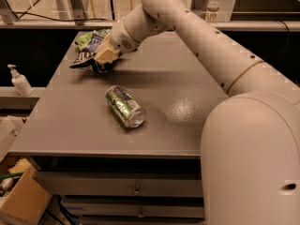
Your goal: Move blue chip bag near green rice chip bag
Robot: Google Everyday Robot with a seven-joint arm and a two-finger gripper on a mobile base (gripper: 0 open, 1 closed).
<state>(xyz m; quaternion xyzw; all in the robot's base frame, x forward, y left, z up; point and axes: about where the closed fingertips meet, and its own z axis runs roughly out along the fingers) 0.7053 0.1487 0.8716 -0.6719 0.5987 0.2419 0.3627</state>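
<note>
Gripper: I am holding my gripper (100, 65) low over the far left corner of the tabletop (187, 97), with my arm reaching across from the right.
Jaws: I am letting go of the blue chip bag (82, 60) with them opening at its near end, as far as I can make out.
Blue chip bag: it is sticking out to the left of my jaws, seemingly just off the tabletop, with a shadow lying under it.
Green rice chip bag: the green rice chip bag (83, 40) is lying at the far left edge of the tabletop, just behind the blue one. The two are looking very close, perhaps overlapping.
Can: a green can (124, 106) is lying on its side mid-tabletop, well apart from both bags and out of my way.
Done: I am judging the carrying part as nearly finished, since the blue bag is sitting right beside its target.
Left: I am expecting only to finish letting go and pull away without dragging either bag.
</note>
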